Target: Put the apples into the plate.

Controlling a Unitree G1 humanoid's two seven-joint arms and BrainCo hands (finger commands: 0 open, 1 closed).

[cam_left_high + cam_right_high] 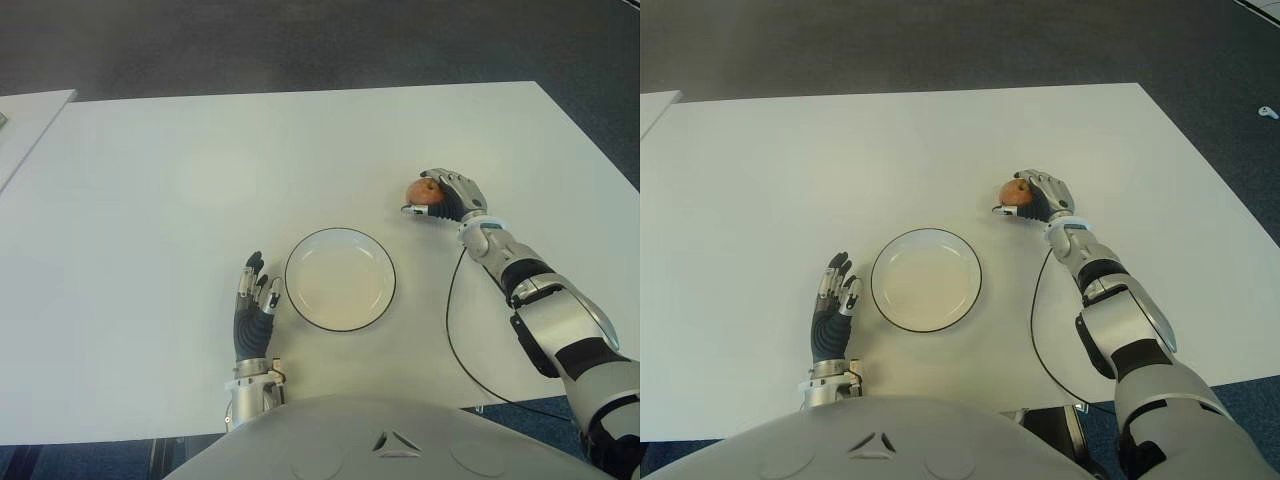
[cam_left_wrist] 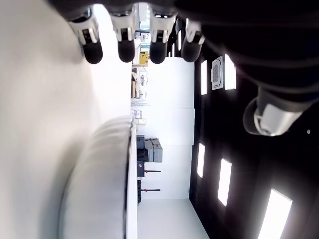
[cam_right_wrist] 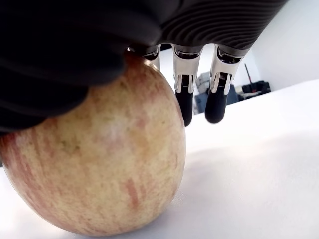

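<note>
One apple (image 1: pixel 424 191) under right hand (image 1: pixel 448 196)

A: Where do the two eye views look from?
B: From head height, down and forward onto the table (image 1: pixel 150 200); both share the plate (image 1: pixel 340 279) at centre.

A: And the wrist views?
B: Each sits close behind its own hand. The left faces along the tabletop past the plate's rim; the right sits against the apple (image 3: pixel 94 164), right of the plate.
</note>
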